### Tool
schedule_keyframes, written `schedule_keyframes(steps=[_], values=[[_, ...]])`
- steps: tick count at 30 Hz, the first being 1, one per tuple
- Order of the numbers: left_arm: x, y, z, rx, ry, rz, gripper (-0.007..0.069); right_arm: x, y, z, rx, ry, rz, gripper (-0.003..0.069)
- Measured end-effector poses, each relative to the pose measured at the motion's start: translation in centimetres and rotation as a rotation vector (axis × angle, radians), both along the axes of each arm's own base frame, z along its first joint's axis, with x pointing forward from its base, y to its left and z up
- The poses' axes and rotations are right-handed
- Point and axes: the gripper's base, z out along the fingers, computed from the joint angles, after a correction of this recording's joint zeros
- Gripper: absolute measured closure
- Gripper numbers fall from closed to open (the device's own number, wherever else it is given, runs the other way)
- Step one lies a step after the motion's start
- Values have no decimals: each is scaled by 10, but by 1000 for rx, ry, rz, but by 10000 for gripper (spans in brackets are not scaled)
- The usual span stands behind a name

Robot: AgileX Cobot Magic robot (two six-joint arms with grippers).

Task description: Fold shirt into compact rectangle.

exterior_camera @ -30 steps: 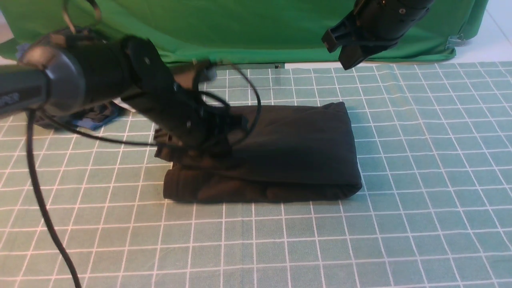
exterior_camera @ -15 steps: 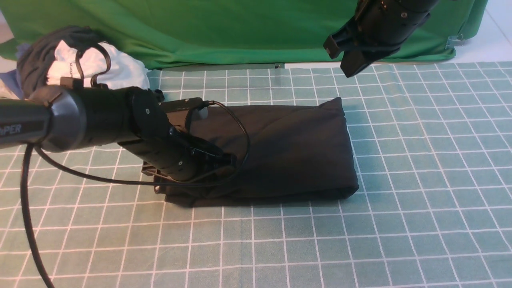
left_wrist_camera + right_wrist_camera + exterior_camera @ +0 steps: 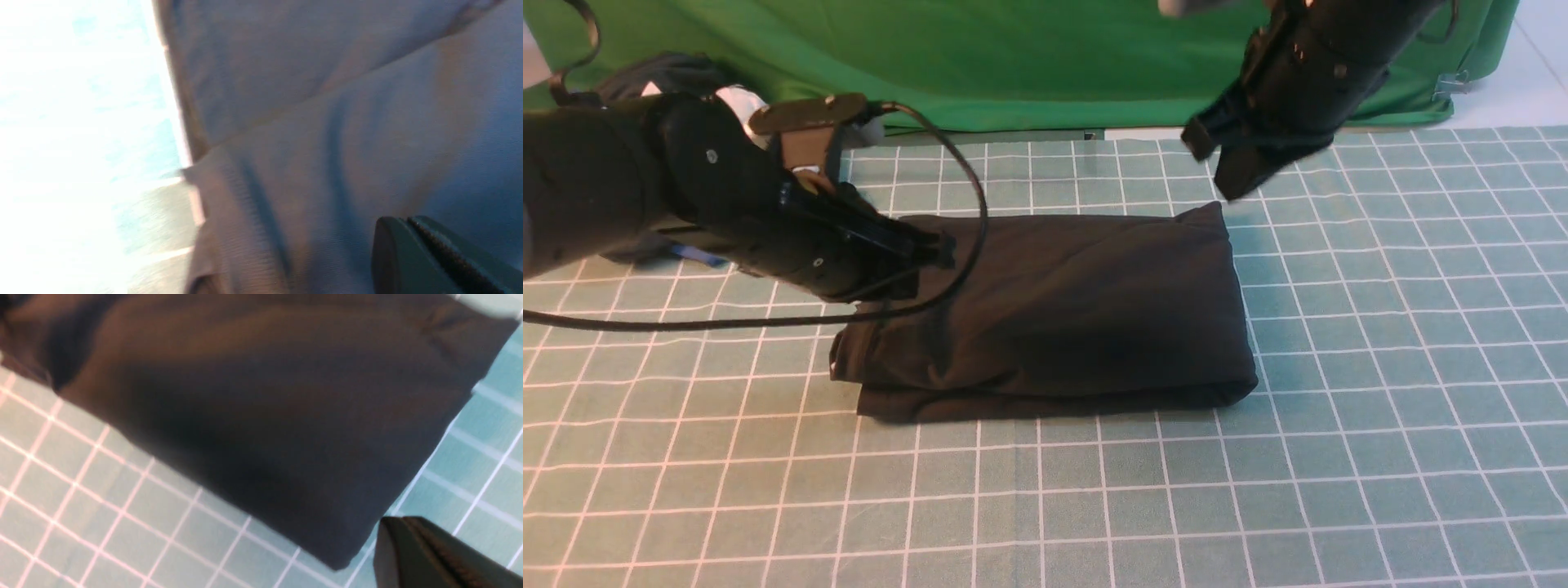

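The black shirt lies folded into a thick rectangle in the middle of the grid mat, with its layers showing at the left end. My left gripper is shut and empty, its tip just over the shirt's far left part. In the left wrist view the shut left gripper hovers close over the blurred shirt. My right gripper is shut and hangs above the shirt's far right corner. The right wrist view shows the shut right gripper over the mat, beside a corner of the shirt.
A big green cloth hangs along the back. A bundle of dark and white garments sits at the far left behind my left arm. The left arm's cable loops over the shirt's far left end. The teal grid mat covers the table.
My left arm has lifted off the shirt's near left end and drawn back to the left. The right gripper has come down a little toward the shirt's far right corner.
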Motion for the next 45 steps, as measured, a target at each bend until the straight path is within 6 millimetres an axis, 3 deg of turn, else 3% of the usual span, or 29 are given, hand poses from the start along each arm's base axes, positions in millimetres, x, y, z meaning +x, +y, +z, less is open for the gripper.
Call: schedule_keyframes(steps=[5,9,13,16,22,23,26,28,29,31,32,35,38,40,45], values=[[6,-2,-41,28,159,-1,612,-8,-1,-42,-55,106,13,662],[8,-3,-63,33,243,24,612,-9,0,-75,-85,163,18,662],[9,-3,-72,31,274,35,612,-4,2,-109,-120,231,18,662],[8,-3,-70,27,272,39,612,-2,2,-124,-148,264,22,662],[1,-2,-43,11,231,30,612,1,-8,-133,-272,267,44,662],[-4,-1,-26,0,196,25,612,2,-10,-133,-292,258,42,662],[-12,0,-5,-13,156,17,612,3,-12,-133,-296,256,36,662],[-28,3,27,-33,95,5,612,5,-17,-133,-293,258,13,662],[-29,3,29,-35,91,4,612,5,-17,-133,-292,259,9,662],[-41,5,49,-48,48,-3,612,5,-18,-127,-271,251,-3,662],[-53,7,65,-62,1,-7,612,3,-16,-116,-227,226,-8,662],[-78,13,88,-83,-84,-9,612,-2,-6,-87,-117,119,16,662],[-105,20,97,-99,-151,-3,612,-4,5,-68,-41,2,42,662],[-122,24,95,-105,-172,0,612,-3,9,-68,-25,-20,45,662],[-166,34,81,-129,-198,8,612,7,14,-104,-65,43,49,662]])
